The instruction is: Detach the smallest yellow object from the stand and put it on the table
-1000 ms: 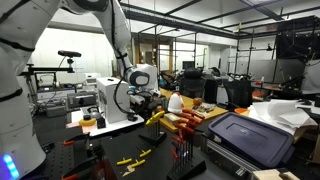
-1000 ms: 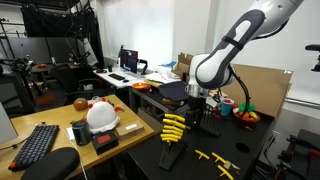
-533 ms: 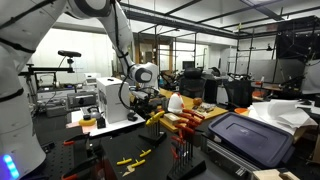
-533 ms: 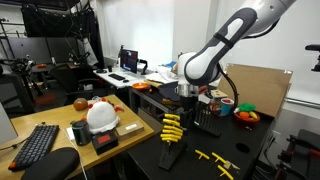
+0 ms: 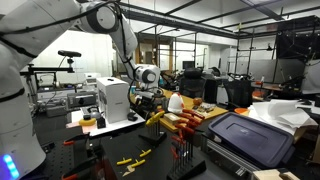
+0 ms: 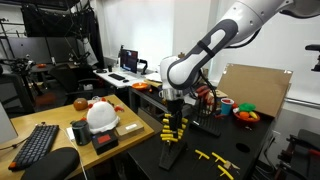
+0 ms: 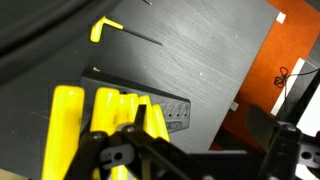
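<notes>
While your tool (image 7: 130,150) hangs spread above the dark upright rack (image 6: 171,152) | smallest yellow handle: light, stiff, slick | pinch mid-handle.

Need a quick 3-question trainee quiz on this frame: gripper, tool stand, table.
1. True or false: the gripper is shut on a yellow handle.
2. In the wrist view, what lies on the black table beyond the stand? A) a yellow-handled tool B) a red ball C) a keyboard
3. Fill in: in an exterior view, the gripper hangs directly ___ the stand's yellow handles.

Key: 1 false, its jaws stand open, nothing held. 2 A, a yellow-handled tool with a thin shaft. 3 above.
</notes>
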